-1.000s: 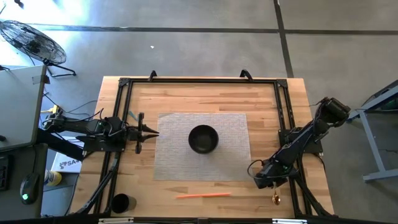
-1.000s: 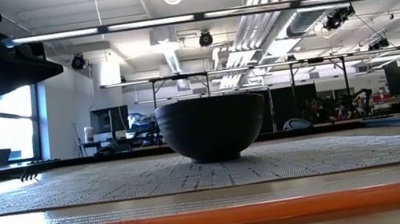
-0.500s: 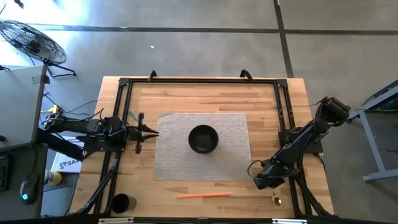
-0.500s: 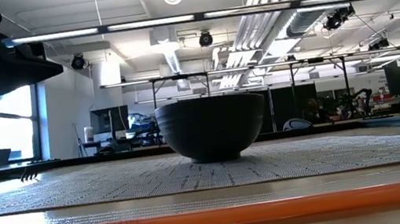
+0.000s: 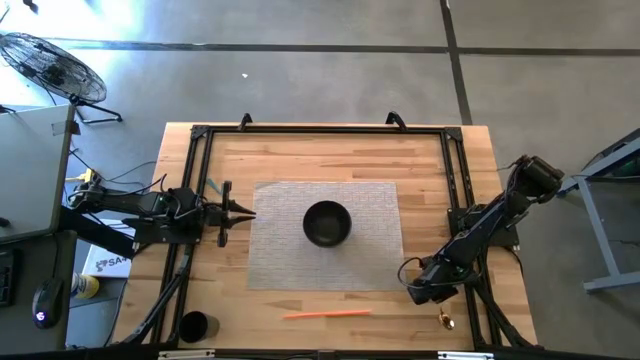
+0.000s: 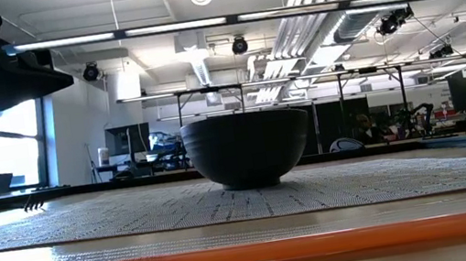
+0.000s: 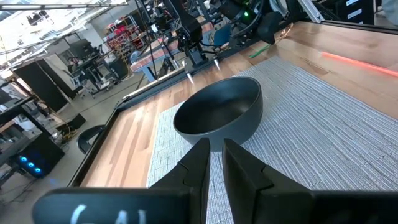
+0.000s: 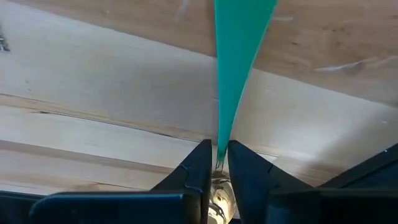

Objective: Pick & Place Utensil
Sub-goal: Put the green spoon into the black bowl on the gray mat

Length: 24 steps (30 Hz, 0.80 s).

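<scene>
My right gripper (image 5: 418, 292) is near the table's near right corner, shut on a utensil with a teal handle (image 8: 239, 56). A small gold part (image 5: 444, 320) shows on the wood just beyond the gripper. The handle also shows as a green strip (image 7: 261, 53) in the left wrist view. A black bowl (image 5: 327, 223) stands on its base in the middle of a grey woven mat (image 5: 375, 255). My left gripper (image 5: 248, 211) waits shut at the mat's left edge, pointing at the bowl (image 7: 219, 115). My right gripper pinches the utensil between its two fingers at the narrow end of the teal handle (image 8: 219, 138). A shiny metal part (image 8: 217, 193) sits farther back between the fingers. The handle runs straight out past the fingertips, over the wood. I cannot tell if the utensil is lifted.
A thin orange stick (image 5: 325, 313) lies on the wood along the near edge, in front of the mat. A black cup (image 5: 193, 326) stands at the near left corner. A black frame rail (image 5: 320, 131) runs round the table. Bare wood lies between mat and rails.
</scene>
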{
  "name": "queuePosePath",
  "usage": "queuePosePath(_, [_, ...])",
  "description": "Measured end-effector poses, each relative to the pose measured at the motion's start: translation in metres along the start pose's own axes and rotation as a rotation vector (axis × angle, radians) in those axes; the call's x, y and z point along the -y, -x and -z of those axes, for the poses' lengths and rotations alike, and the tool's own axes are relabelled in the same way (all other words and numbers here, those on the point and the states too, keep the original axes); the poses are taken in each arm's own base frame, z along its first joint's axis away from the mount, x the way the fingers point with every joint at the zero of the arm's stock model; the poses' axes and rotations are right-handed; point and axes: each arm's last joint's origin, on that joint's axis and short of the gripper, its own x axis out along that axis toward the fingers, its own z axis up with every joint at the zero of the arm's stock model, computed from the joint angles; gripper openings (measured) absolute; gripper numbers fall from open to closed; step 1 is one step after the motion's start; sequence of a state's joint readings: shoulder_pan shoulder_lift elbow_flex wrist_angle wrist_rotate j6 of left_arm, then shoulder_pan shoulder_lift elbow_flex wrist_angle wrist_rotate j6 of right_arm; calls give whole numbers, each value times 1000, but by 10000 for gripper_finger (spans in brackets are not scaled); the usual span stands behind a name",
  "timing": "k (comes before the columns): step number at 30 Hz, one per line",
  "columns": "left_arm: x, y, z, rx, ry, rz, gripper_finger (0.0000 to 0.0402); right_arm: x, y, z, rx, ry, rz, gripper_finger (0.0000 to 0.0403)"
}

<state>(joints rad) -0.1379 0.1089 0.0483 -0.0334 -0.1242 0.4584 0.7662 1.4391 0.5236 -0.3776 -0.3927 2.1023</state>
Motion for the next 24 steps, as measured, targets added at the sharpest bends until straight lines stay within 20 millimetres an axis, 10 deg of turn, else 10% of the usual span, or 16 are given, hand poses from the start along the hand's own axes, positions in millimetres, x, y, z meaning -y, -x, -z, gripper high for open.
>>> queuePosePath(15, [0,0,0,0,0,0,40,-4,4,3,0,64,-8,17])
queuePosePath(24, [0,0,0,0,0,0,40,-27,45,5,150,144,-58,9])
